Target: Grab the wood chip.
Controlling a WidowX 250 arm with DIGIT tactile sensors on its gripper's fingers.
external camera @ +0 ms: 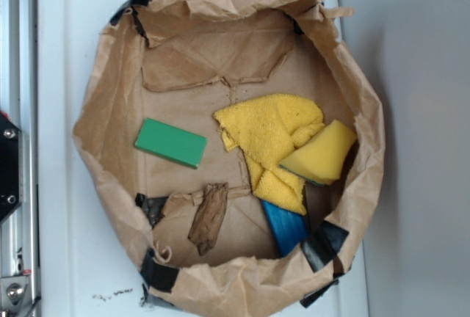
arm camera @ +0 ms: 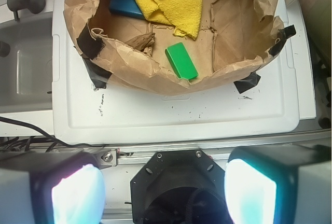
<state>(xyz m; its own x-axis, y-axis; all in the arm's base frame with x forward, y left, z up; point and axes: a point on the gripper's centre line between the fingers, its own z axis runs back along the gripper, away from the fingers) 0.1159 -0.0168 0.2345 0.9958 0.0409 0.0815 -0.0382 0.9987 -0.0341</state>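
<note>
5 loose items sit in the paper bag (external camera: 110,111) you see from the exterior camera: the wood chip (external camera: 208,218) near the front rim, a green block (external camera: 170,142) to its upper left, a yellow cloth (external camera: 268,137), a yellow sponge (external camera: 319,153) resting on the cloth, and a blue block (external camera: 285,227) half hidden beneath the cloth. The gripper is out of this view.

In your wrist view, the chip (arm camera: 141,41) is partly cut off by the bag's near wall, just left of the green block (arm camera: 181,61). The sponge is cropped at the top edge. The gripper (arm camera: 163,192) hangs well short of the bag, over the metal rail, its 2 fingers (arm camera: 75,193) wide apart and holding nothing.
</note>
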